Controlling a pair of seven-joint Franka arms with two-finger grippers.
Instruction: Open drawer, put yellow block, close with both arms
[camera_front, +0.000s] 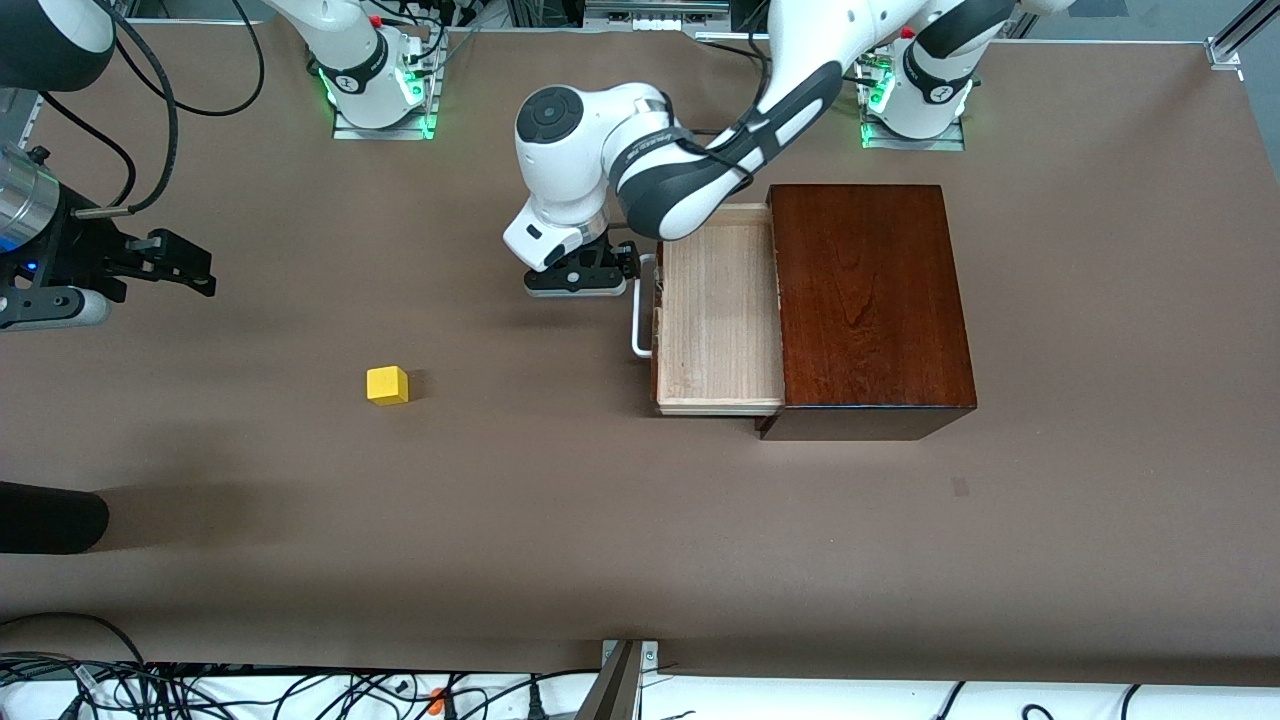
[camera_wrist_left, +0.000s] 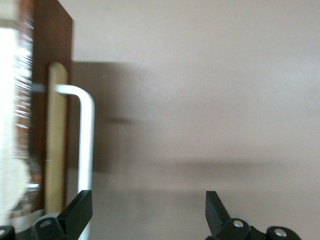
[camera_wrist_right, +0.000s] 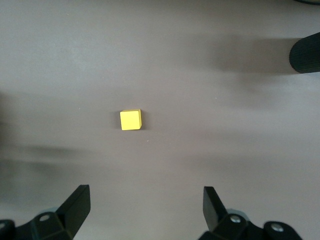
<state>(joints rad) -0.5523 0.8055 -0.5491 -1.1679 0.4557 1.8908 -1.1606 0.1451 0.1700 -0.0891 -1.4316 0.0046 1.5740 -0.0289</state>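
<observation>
The drawer (camera_front: 718, 318) is pulled out of the dark wooden box (camera_front: 868, 300) toward the right arm's end of the table; its pale tray holds nothing. White loop handle (camera_front: 640, 305) sits on the drawer front.

Left gripper (camera_front: 580, 276) is low, just beside the handle, on the side toward the right arm's end. Left wrist view: fingers (camera_wrist_left: 80, 207) spread wide, nothing between them; one fingertip sits right by the handle bar (camera_wrist_left: 86, 145), contact can't be confirmed. No grip on anything.

The yellow block (camera_front: 387, 385) rests on the brown table (camera_front: 300, 560), well apart from the drawer, toward the right arm's end and nearer the front camera than the handle.

Right gripper (camera_front: 175, 265) hangs in the air at the right arm's end of the table. Right wrist view: jaws fully apart, empty; block (camera_wrist_right: 131, 120) lies on the table below, not betw. the fingers (camera_wrist_right: 75, 205).
</observation>
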